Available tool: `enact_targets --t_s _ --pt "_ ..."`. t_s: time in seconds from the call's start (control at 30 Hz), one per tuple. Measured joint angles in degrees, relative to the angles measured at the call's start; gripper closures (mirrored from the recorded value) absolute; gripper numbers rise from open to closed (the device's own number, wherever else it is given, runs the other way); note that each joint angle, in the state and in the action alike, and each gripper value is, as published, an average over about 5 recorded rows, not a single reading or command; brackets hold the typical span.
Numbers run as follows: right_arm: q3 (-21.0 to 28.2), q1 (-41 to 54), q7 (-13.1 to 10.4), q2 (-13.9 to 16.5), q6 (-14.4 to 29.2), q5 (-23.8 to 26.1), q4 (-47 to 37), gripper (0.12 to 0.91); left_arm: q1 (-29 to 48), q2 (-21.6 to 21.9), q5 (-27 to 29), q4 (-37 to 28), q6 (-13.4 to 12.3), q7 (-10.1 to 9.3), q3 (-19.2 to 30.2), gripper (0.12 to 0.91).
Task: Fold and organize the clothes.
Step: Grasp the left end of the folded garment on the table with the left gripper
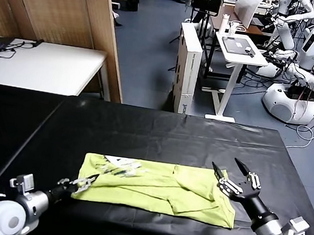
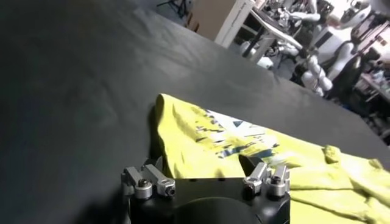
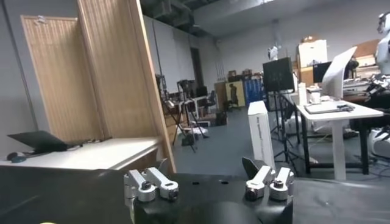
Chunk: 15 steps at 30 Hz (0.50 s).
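The clothes are one lime yellow-green T-shirt (image 1: 165, 190), folded into a long strip near the front of the black table (image 1: 161, 129). A white print (image 1: 120, 163) shows at its left end. My left gripper (image 1: 86, 183) is low at the shirt's near left corner. It is open, and in the left wrist view the shirt (image 2: 195, 137) lies just ahead between the spread fingers of that gripper (image 2: 201, 161). My right gripper (image 1: 226, 164) hovers open above the shirt's right end. Its wrist view shows the gripper (image 3: 206, 164) tilted up toward the room, with nothing between the fingers.
A white table (image 1: 43, 63) and a wooden partition (image 1: 99, 24) stand behind at the left. A tall white box (image 1: 187, 64), a white desk (image 1: 240, 50) and other robots (image 1: 298, 83) fill the back right. The black table's far half is bare.
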State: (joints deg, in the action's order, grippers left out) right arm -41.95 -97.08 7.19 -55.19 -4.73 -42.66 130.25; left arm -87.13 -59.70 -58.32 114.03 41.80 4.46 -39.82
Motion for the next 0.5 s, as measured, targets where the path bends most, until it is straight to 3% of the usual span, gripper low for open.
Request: enact_targets --t_s 0.17,0.5 --pt "0.01 -0.16 -0.02 -0.47 0.0 0.35 0.1 0.118 0.08 -0.15 0.3 -0.34 0.02 -0.08 0.16 0.206" --pt "0.57 0.3 -0.25 -0.78 -0.05 0.66 0.11 0.118 -0.06 -0.09 1.69 -0.58 0.38 -0.5 0.29 0.771"
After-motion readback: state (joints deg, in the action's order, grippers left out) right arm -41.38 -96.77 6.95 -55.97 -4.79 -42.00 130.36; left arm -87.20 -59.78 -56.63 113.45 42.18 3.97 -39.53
